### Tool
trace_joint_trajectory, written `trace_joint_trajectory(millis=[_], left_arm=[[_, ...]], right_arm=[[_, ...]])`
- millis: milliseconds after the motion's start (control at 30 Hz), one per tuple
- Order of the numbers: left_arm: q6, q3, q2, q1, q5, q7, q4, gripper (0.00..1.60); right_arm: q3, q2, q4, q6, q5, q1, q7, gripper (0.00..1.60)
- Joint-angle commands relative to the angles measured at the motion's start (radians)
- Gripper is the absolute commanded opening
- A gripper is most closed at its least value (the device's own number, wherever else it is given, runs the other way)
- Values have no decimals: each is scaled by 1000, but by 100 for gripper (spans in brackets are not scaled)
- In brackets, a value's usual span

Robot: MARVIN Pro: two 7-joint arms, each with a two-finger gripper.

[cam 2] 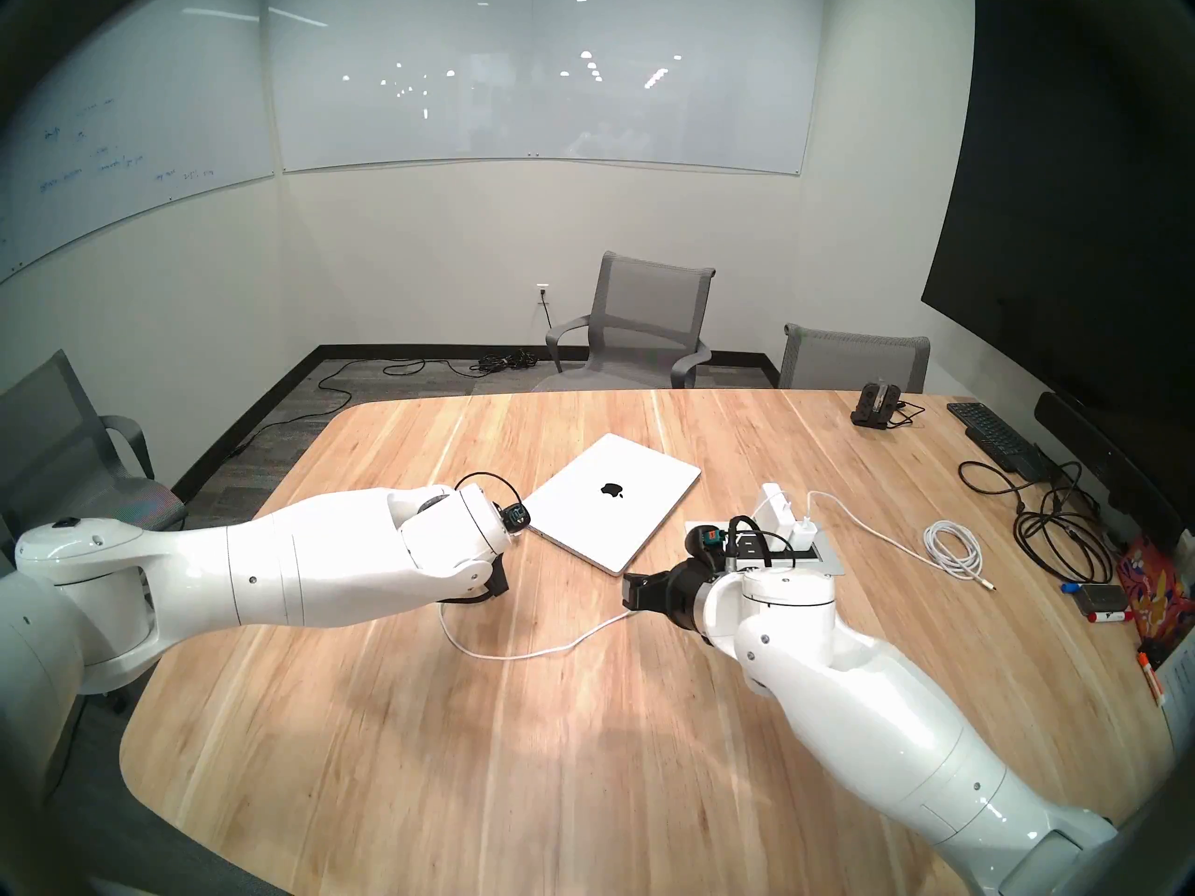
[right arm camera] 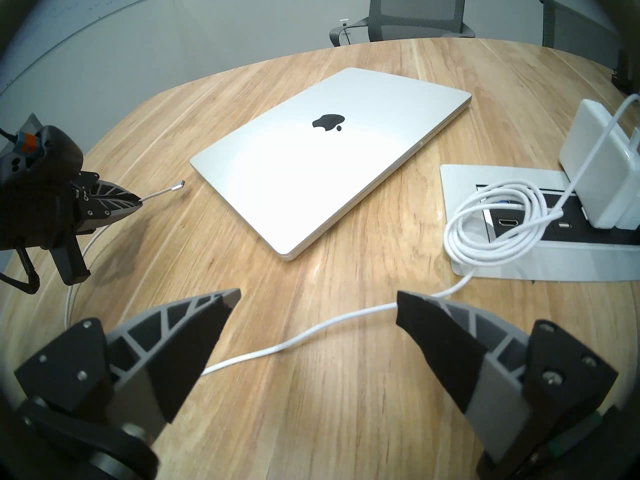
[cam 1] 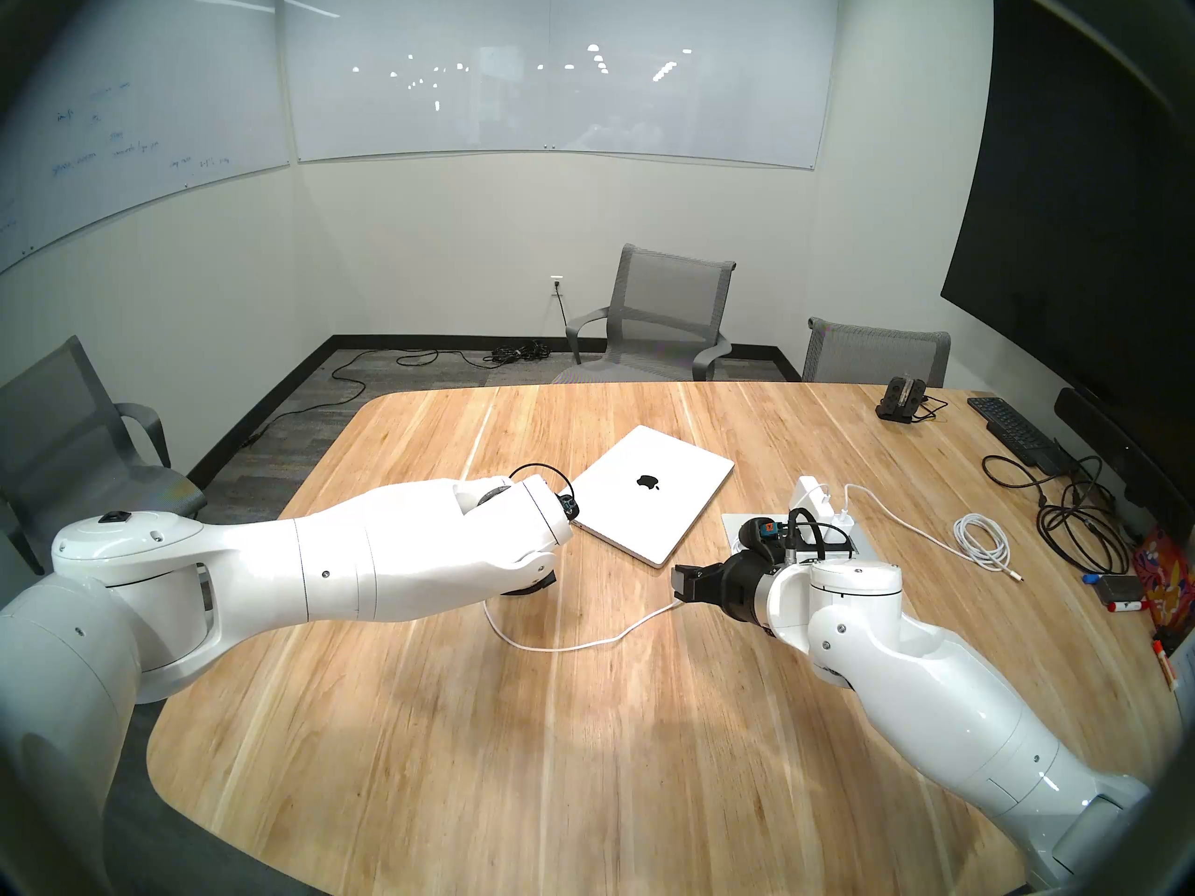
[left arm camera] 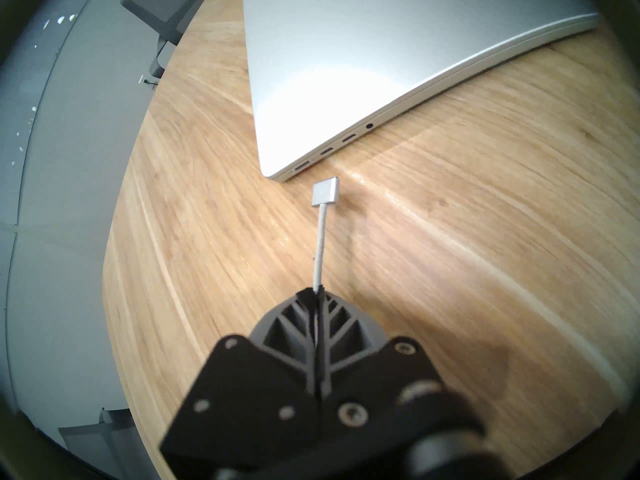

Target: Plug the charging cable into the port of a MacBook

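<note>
Left hand (left arm camera: 318,290) pinching charging cable (left arm camera: 320,242) nr MacBook (left arm camera: 363,70), right hand (right arm camera: 313,308) spread.

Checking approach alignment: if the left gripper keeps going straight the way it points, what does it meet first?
Probably the table top, just short of the MacBook: the left gripper, jaws shut on the charging cable, carries the plug toward the near corner's side edge. Whether it lines up with the end port is unclear.

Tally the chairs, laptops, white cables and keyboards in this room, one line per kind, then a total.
Chairs: 3
Laptops: 1, the MacBook
White cables: 2, the charging cable and the coiled cable
Keyboards: 1, the black keyboard
Total: 7
</note>
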Motion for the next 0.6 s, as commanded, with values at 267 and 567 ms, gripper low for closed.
trace_joint_trajectory(millis=[267,567], left_arm=[[-2,13,-16,-51,-42,55,9,0],[-2,29,-33,-58,-55,63,36,0]], right_arm=[[1,-1,-16,0,-1,7,0,160],[1,-1,-16,0,-1,7,0,160]])
